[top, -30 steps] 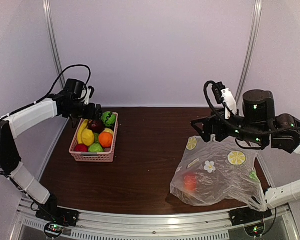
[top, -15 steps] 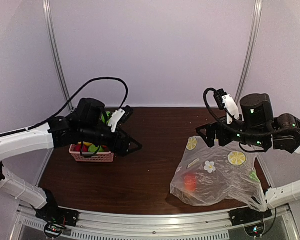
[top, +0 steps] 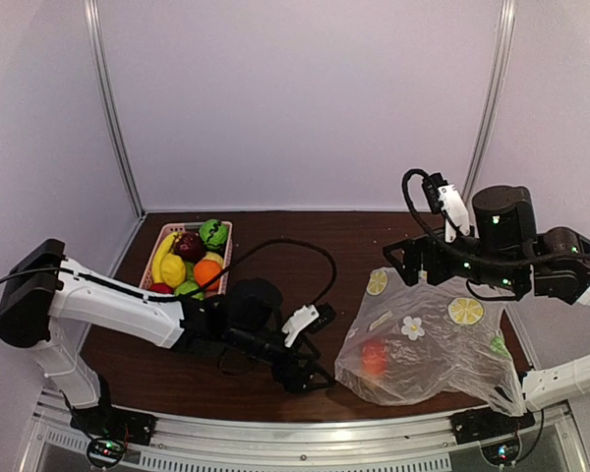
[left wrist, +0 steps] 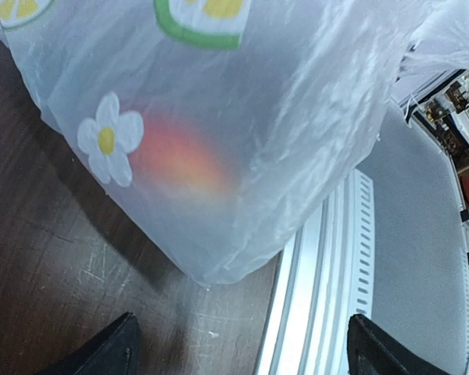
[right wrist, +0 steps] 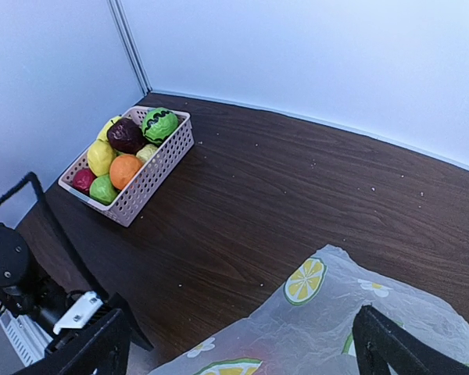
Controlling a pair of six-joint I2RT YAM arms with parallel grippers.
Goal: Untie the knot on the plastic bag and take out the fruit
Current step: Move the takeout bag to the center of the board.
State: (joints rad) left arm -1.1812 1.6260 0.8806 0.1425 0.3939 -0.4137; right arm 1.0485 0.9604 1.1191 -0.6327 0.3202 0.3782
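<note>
Left arm is stretched low across the desk point(top: 285, 246), and the left fingers point(top: 313, 379) are spread wide and holding nothing. They're aimed straight at the near left flank of the plastic bag point(top: 433, 339). In the left wrist view the two dark tips sit at the bottom corners with film filling everything ahead, close but not touching as far as I can judge. Through that film I read a reddish-orange fruit point(left wrist: 180, 160), blurred, lying low in the left side of the bag beside a printed flower point(left wrist: 109, 141). I reckon that's the piece left to fetch, since the pink basket point(top: 182, 308) at the far left of the desk is already heaped, with a green ball point(top: 213, 234) at its far end. Over on the right, the right fingers point(top: 401, 264) hang above the bag's far left edge, released too, with nothing between them. The right wrist view looks down past them onto a lemon-slice print point(right wrist: 305, 280) and bare wood. My read of the placement: one arm up high to lift or steady the film, the other going in low where the fruit lies. The knot I can't pick out in any view. The bag lies slumped by the near right edge of the desk, so I can't say whether it's tied.
</note>
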